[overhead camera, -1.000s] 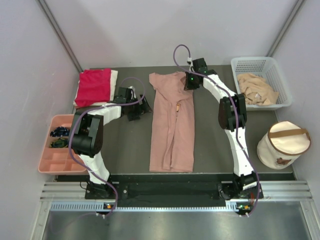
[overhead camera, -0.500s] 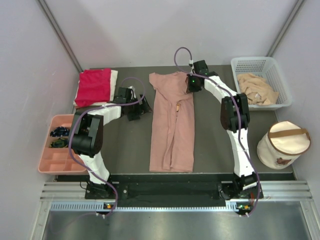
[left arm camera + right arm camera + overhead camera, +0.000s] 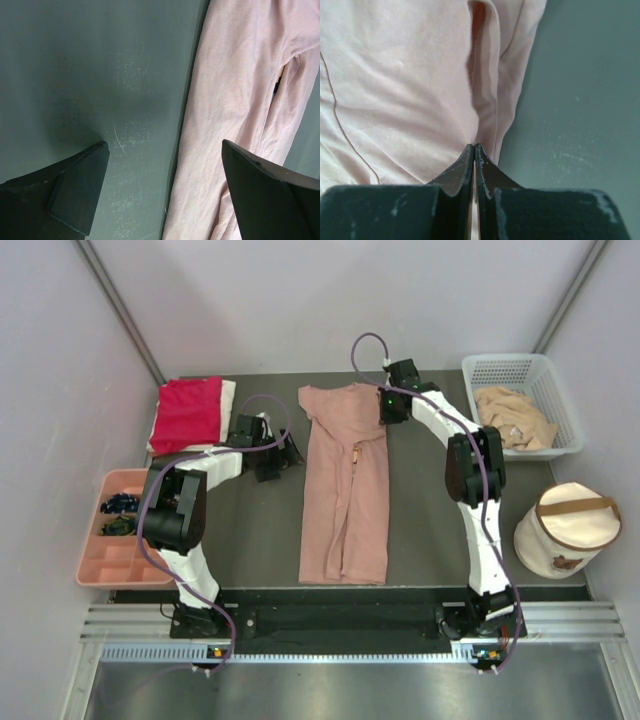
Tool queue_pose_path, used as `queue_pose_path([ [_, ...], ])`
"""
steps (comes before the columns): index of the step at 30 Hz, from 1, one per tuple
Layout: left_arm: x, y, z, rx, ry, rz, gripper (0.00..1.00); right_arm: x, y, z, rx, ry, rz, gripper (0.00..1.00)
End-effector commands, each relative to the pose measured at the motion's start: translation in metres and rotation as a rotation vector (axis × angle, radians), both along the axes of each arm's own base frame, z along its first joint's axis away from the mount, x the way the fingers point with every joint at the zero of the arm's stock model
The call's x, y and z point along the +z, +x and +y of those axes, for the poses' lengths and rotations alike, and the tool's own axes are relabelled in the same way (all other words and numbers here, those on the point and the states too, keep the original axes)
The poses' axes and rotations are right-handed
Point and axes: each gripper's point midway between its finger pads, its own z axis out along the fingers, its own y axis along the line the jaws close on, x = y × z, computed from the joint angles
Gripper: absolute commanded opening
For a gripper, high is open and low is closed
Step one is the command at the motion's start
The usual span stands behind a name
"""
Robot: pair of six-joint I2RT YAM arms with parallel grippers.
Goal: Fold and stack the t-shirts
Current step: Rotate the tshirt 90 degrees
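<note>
Dark tabletop (image 3: 250, 540) bears pink t-shirt (image 3: 345, 490), right gripper (image 3: 474, 149) pinching it, left gripper (image 3: 163, 145) wide beside; basket (image 3: 475, 365) nearby.

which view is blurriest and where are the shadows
Left wrist: the open left claw is blurred, a soft shadow on the table. Right wrist: the right claw is out of focus, the pink shirt sharper. Top view: evenly lit, sharp.

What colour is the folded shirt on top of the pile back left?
The top shirt is red; the top external view shows it best.
</note>
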Motion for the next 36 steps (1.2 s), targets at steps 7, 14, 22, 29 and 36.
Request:
queue_pose_path([
  [7, 0.013, -0.007, -0.001, -0.009, -0.011, -0.014, 0.99, 0.05, -0.009, -0.019, -0.068, -0.031, -0.067, 0.12],
  [14, 0.025, -0.012, -0.001, -0.011, -0.023, -0.024, 0.99, 0.079, -0.018, -0.036, -0.16, -0.043, -0.119, 0.56],
  [22, 0.05, -0.045, -0.002, -0.033, -0.055, -0.036, 0.99, 0.1, -0.086, -0.045, -0.231, 0.032, -0.081, 0.63],
  [29, 0.072, -0.122, -0.025, -0.099, -0.096, -0.047, 0.99, 0.091, -0.199, -0.02, -0.217, 0.07, 0.029, 0.64],
  [36, 0.06, -0.198, -0.023, -0.093, -0.119, -0.001, 0.99, 0.082, -0.297, 0.002, -0.251, 0.175, 0.104, 0.64],
])
